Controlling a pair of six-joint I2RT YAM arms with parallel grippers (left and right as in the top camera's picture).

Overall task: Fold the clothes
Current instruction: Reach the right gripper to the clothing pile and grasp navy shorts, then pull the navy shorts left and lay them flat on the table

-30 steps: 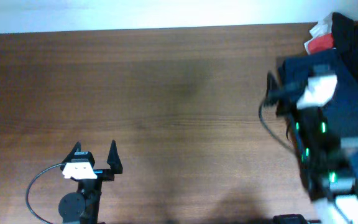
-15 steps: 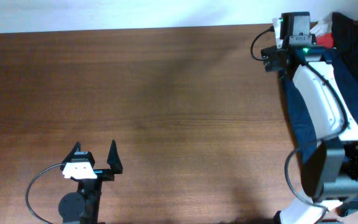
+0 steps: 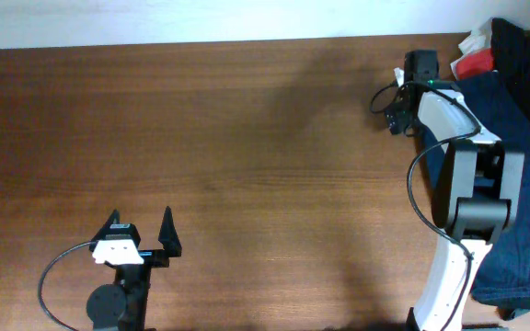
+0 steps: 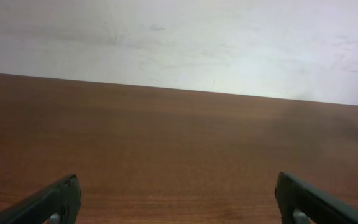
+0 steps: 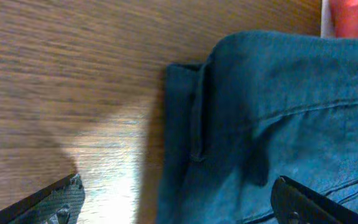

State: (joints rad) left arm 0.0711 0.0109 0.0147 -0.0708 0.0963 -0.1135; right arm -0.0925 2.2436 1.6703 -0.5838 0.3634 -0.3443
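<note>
Currently the left pincer (image 3: 140, 222) sits near the front-left of the bench (image 3: 247, 138), jaws spread wide with nothing between them. My right arm (image 3: 454, 129) reaches to the far right corner; its pincer (image 5: 179, 202) — also wide, gripping nothing — hangs over a hemmed corner of the blue garment (image 5: 260, 124). That garment lies heaped along the bench's right edge, with a black item (image 3: 523, 46) and something red and white (image 3: 472, 57) at its far end.

You saw a brown table (image 3: 247, 138) with wood lines, dark blue pants (image 3: 500, 106), and a red cloth (image 3: 472, 64) and black cloth (image 3: 523, 51) at its far right corner.
</note>
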